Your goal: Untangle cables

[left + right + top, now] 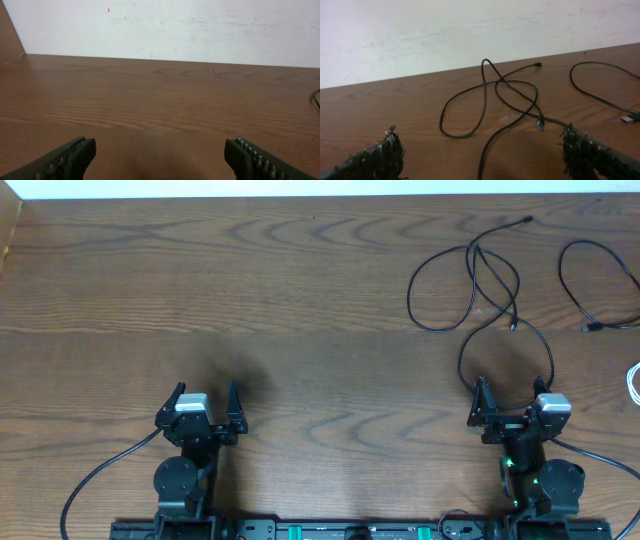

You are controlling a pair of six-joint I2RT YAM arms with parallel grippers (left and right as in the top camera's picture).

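One black cable lies crossed over itself in loops on the table's far right. It runs back in a loop toward my right gripper (512, 390). In the right wrist view the crossed cable lies ahead, with a blue-tipped plug (540, 125) near the right finger. One strand runs down between the open jaws of my right gripper (481, 136), which clasp nothing. A separate black cable (600, 275) curves further right, and a white cable (634, 380) shows at the edge. My left gripper (206, 392) stands open over bare wood, its jaws wide apart in the left wrist view (160, 147).
The wooden table (300, 300) ends at a white wall (160, 25) along the far side. The arms' own thick black cords (100, 475) trail by both bases at the near edge. A bit of cable (316, 97) peeks in at the right edge of the left wrist view.
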